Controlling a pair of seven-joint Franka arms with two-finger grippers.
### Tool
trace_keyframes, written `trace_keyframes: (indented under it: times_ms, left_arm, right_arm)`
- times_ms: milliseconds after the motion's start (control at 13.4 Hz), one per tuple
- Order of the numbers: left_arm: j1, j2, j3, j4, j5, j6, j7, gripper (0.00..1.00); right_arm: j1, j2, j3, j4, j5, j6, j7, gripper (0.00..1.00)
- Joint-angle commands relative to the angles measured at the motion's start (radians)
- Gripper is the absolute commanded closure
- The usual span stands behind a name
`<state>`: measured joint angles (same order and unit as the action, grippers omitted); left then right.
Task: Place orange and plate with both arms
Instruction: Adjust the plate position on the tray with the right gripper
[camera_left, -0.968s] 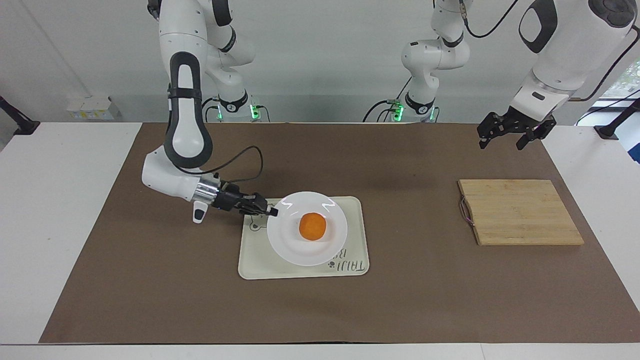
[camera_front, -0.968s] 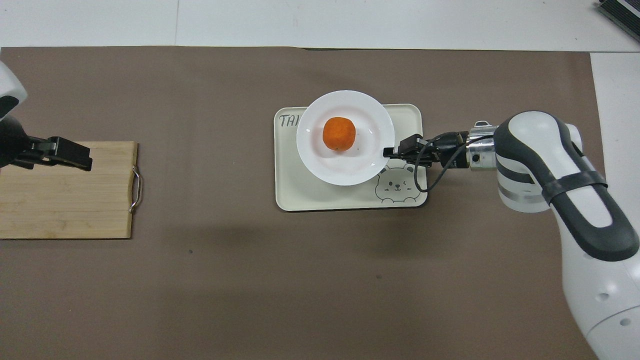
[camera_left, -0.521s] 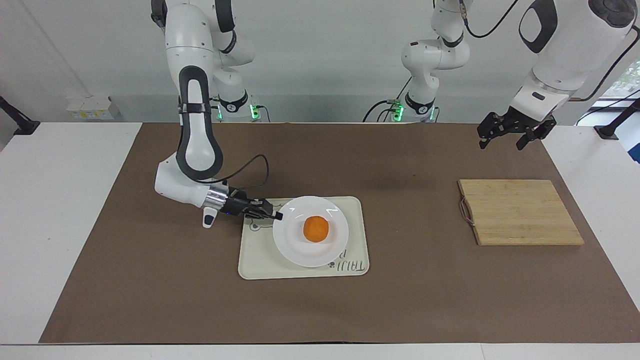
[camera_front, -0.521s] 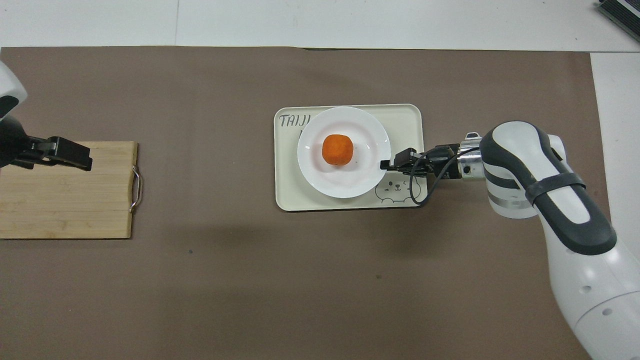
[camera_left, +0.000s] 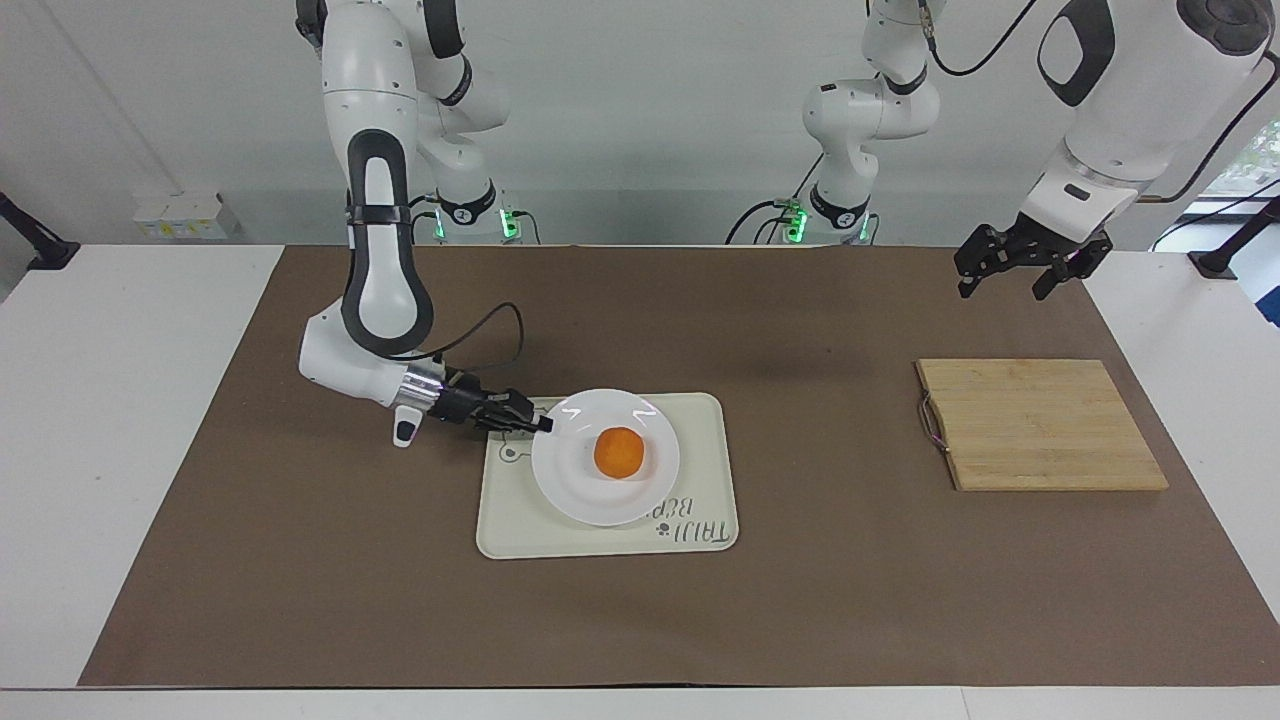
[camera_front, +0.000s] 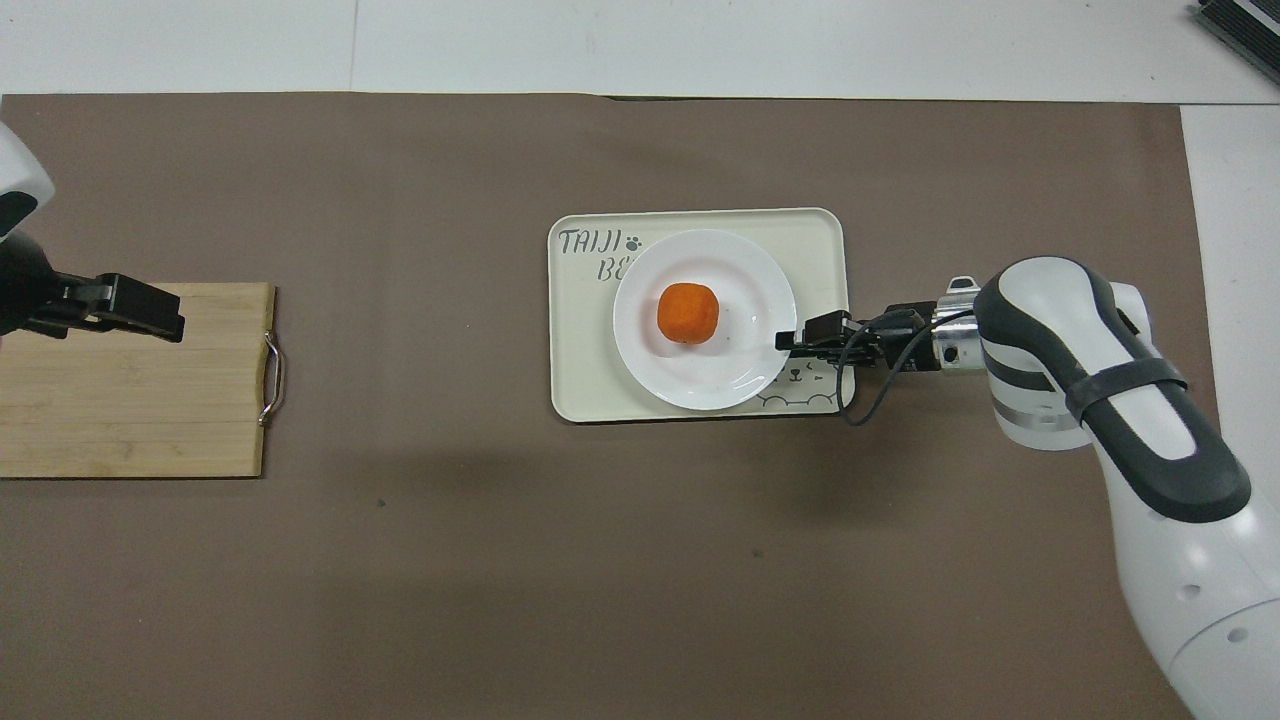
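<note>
My right gripper (camera_left: 540, 424) (camera_front: 785, 342) is opening at the rim of the plate (camera_left: 570, 480) (camera_front: 720, 380), at the edge that looks toward the right arm's end of the table. The fingers lie almost flat, low over the corner of the tray (camera_left: 510, 520) (camera_front: 580, 390) where the bear drawing is. The plate sits on this cream tray, in the middle part of the brown mat (camera_left: 800, 600) (camera_front: 500, 560). I cannot tell if the plate rests fully on the tray or is a little lifted at my side. The orange (camera_left: 619, 452) (camera_front: 687, 312) is on the plate, close to its centre, and it does not touch my fingers.

My left gripper (camera_left: 1010, 275) (camera_front: 140, 308) hangs in the air at the left arm's end of the table, over the edge of the wooden cutting board (camera_left: 1040, 425) (camera_front: 130, 400) that is farther from the robots. Its two fingers are spread apart and hold nothing. This arm waits. The cutting board lies on the mat, well apart from the tray, with its small metal handle (camera_left: 932, 420) (camera_front: 270, 380) turned toward the tray.
</note>
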<state>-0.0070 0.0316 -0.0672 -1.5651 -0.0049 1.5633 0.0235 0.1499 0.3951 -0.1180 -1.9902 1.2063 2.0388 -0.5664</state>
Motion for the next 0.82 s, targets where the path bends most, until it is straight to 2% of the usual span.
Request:
trace_keyframes:
  times_ms: [0, 372, 596, 745]
  left_arm:
    - [0.009, 0.013, -0.005, 0.028, 0.016, -0.025, 0.006, 0.00]
    - [0.009, 0.013, -0.005, 0.028, 0.016, -0.025, 0.006, 0.00]
    - [0.009, 0.013, -0.006, 0.028, 0.016, -0.025, 0.006, 0.00]
    - [0.009, 0.013, -0.005, 0.028, 0.016, -0.025, 0.006, 0.00]
  right_arm:
    - [-0.012, -0.006, 0.004, 0.042, -0.092, 0.026, -0.004, 0.00]
    - [-0.019, -0.036, -0.028, 0.090, -0.258, 0.024, 0.103, 0.00]
    - [-0.016, -0.113, -0.029, 0.109, -0.455, 0.024, 0.308, 0.00]
    - [-0.006, -0.166, -0.026, 0.129, -0.630, 0.011, 0.472, 0.00]
